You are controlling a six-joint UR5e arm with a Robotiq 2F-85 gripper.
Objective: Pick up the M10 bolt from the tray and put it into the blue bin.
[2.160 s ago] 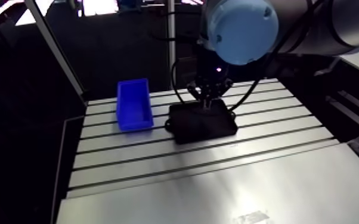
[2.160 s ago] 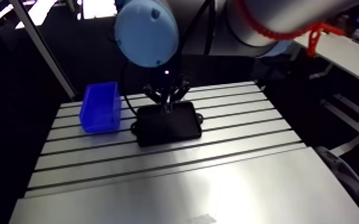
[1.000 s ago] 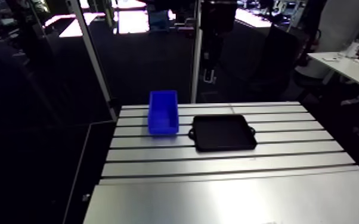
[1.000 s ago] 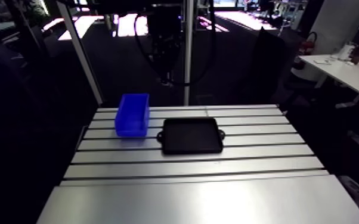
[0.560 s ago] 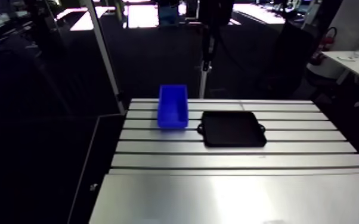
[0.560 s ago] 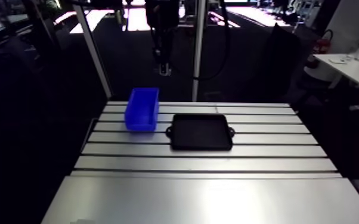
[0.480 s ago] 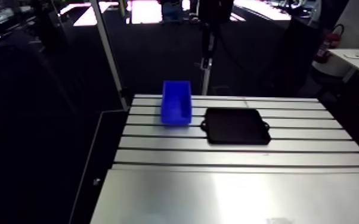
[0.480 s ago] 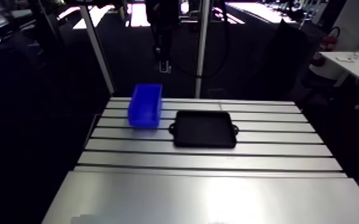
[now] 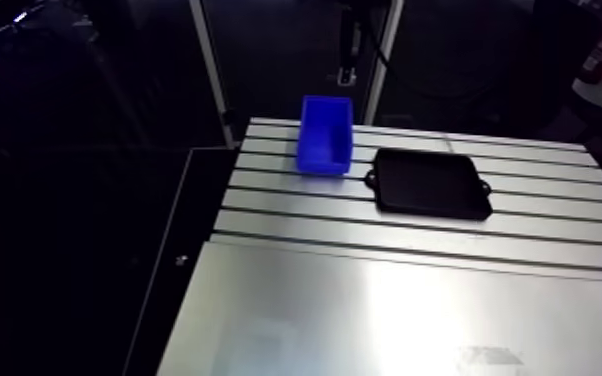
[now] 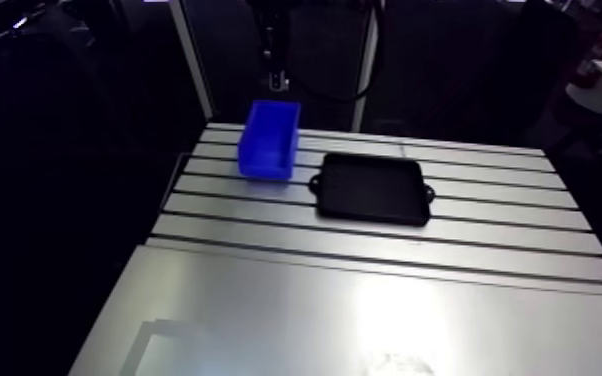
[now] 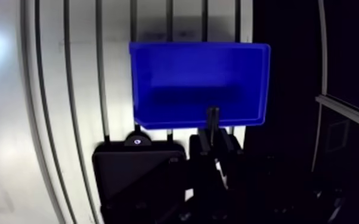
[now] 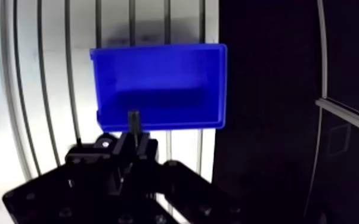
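Observation:
In the wrist view my gripper (image 11: 212, 136) is shut on a dark M10 bolt (image 11: 213, 117) that sticks out from between its fingers. Under it lies the blue bin (image 11: 198, 83), open and with nothing visible inside; the bolt's tip lines up with the bin's near wall. Beside the gripper, a corner of the black tray (image 11: 135, 174) shows with its handle tab. The arm view has the bin (image 9: 326, 148) at the table's far left and the tray (image 9: 430, 183) just right of it, with no bolt showing in it.
The slotted aluminium table (image 9: 385, 300) stretches wide in front of the bin and tray. Its left edge drops off close beside the bin. An upright frame post (image 9: 212, 70) stands behind the table's far left corner.
Earlier my gripper was down at the tray. It has since risen and now hangs over the blue bin with the bolt. The arm camera has swung, shifting the whole picture.

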